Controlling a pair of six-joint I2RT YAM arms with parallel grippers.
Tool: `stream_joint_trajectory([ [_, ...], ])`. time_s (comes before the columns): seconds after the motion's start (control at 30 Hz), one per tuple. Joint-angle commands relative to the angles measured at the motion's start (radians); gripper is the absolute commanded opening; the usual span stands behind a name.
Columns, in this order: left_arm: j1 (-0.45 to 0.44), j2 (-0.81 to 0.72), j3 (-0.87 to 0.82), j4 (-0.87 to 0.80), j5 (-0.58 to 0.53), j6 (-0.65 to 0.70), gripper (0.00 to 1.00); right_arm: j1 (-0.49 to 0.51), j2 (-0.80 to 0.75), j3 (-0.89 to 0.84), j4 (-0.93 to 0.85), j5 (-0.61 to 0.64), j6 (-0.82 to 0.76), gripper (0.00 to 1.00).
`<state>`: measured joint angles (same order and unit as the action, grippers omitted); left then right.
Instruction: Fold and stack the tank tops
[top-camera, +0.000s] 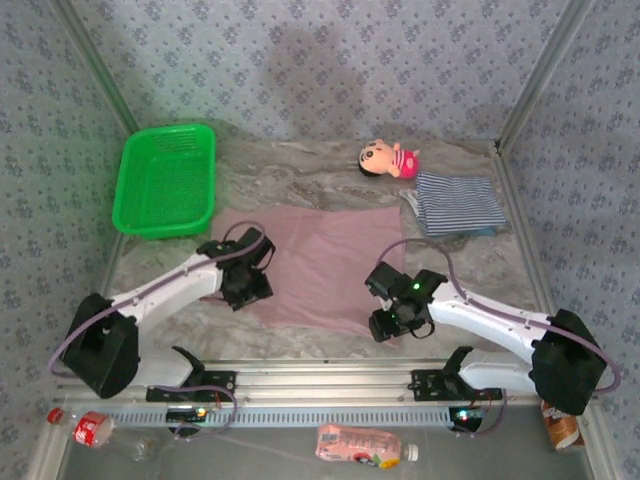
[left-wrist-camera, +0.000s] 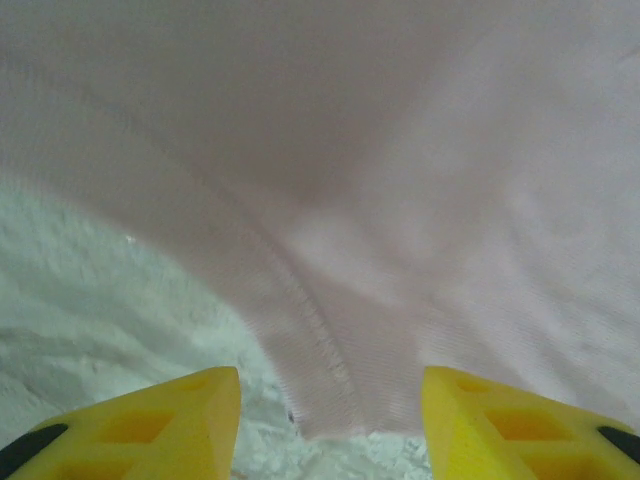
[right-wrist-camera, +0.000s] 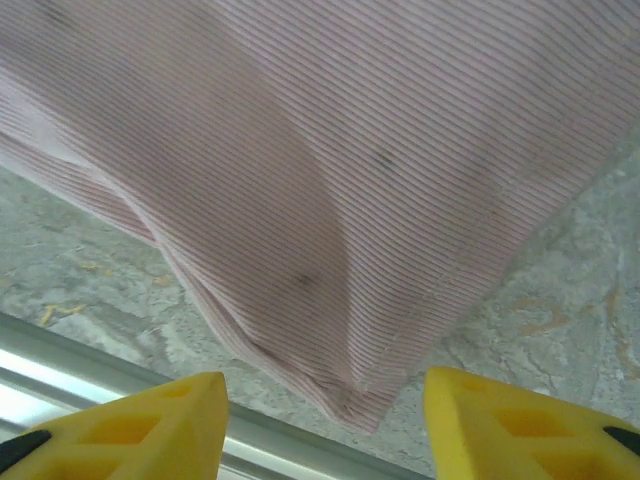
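Note:
The mauve-pink tank top (top-camera: 315, 265) lies spread flat in the middle of the table. My left gripper (top-camera: 245, 290) stands at its near left edge. In the left wrist view the left gripper (left-wrist-camera: 330, 400) is open, with a narrow end of the pink cloth (left-wrist-camera: 350, 330) lying on the table between its yellow fingers. At the near right corner my right gripper (top-camera: 390, 322) hovers low. The right wrist view has that gripper (right-wrist-camera: 325, 400) open around the cloth's corner (right-wrist-camera: 350, 380). The striped tank top (top-camera: 458, 203) lies folded at the back right, a blue sliver (top-camera: 487, 231) under it.
A green basket (top-camera: 165, 180) stands at the back left. A small plush doll (top-camera: 388, 158) lies behind the striped top. The metal rail (top-camera: 320, 380) runs along the near edge, with two bottles (top-camera: 365, 447) (top-camera: 95, 428) and a can (top-camera: 563, 425) below it.

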<state>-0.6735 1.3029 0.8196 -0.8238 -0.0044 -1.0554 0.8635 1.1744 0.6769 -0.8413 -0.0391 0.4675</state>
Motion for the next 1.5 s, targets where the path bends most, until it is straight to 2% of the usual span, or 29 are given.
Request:
stream_joint_trajectory([
  [0.0, -0.065, -0.064, -0.091, 0.075, -0.028, -0.258, 0.51, 0.048, -0.004, -0.014, -0.014, 0.069, 0.077, 0.56],
  [0.2, -0.174, -0.107, -0.215, 0.140, -0.067, -0.455, 0.51, 0.123, 0.034, -0.051, -0.013, 0.095, 0.108, 0.56],
  [0.4, -0.207, -0.120, -0.268, 0.232, -0.098, -0.533, 0.50, 0.124, 0.144, -0.035, 0.045, 0.111, 0.065, 0.54],
  [0.63, -0.253, -0.083, -0.270, 0.266, -0.112, -0.601, 0.47, 0.118, 0.175, -0.051, 0.072, 0.094, 0.056, 0.46],
  [0.73, -0.253, -0.070, -0.289, 0.300, -0.115, -0.604, 0.42, 0.121, 0.202, -0.053, 0.082, 0.073, 0.051, 0.41],
  [0.87, -0.244, -0.034, -0.289, 0.332, -0.115, -0.593, 0.28, 0.111, 0.211, -0.060, 0.081, 0.048, 0.038, 0.28],
  [0.97, -0.238, -0.028, -0.255, 0.298, -0.118, -0.570, 0.16, 0.112, 0.201, -0.052, 0.085, 0.081, 0.031, 0.18],
  [1.03, -0.238, -0.035, -0.231, 0.244, -0.121, -0.556, 0.12, 0.127, 0.177, -0.047, 0.071, 0.098, 0.036, 0.14],
  [1.2, -0.228, -0.084, -0.206, 0.155, -0.102, -0.531, 0.11, 0.145, 0.100, -0.024, 0.001, 0.109, 0.061, 0.06],
  [1.37, -0.198, -0.099, -0.132, 0.048, -0.079, -0.457, 0.10, 0.151, 0.048, 0.012, -0.079, 0.074, 0.058, 0.05],
  [1.47, -0.168, -0.092, -0.102, 0.034, -0.059, -0.413, 0.10, 0.119, 0.033, 0.036, -0.095, 0.048, 0.026, 0.05],
])
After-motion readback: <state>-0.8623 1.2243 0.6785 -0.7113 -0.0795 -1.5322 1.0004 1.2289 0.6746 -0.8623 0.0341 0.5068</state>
